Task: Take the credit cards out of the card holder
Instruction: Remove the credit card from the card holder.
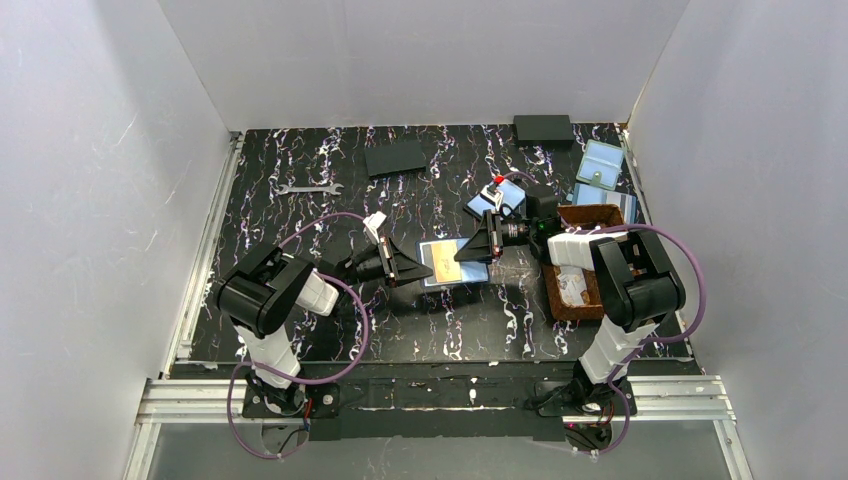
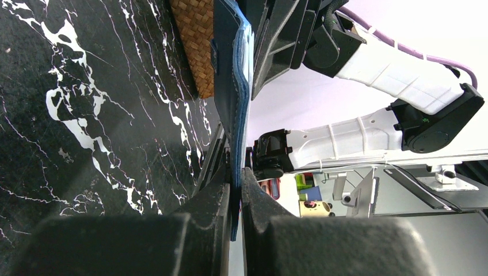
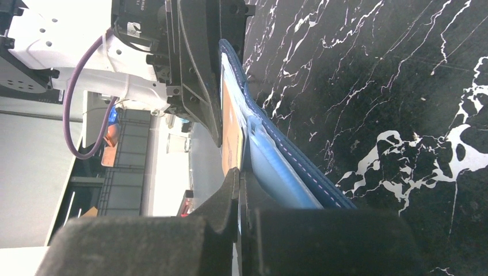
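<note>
Held open above mid-worktop (image 1: 500,330), the card holder (image 1: 470,275) stretches between the arms, with the jaws of the left gripper (image 2: 237,184) pinched tight on its left edge. The jaws of the right gripper (image 3: 237,172) are closed thinly on the orange-tan card (image 3: 231,126), which should slide out rightward, toward that arm.

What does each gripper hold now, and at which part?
The left gripper pinches the card holder by one edge. The right gripper seems to pinch the orange card by its end.
</note>
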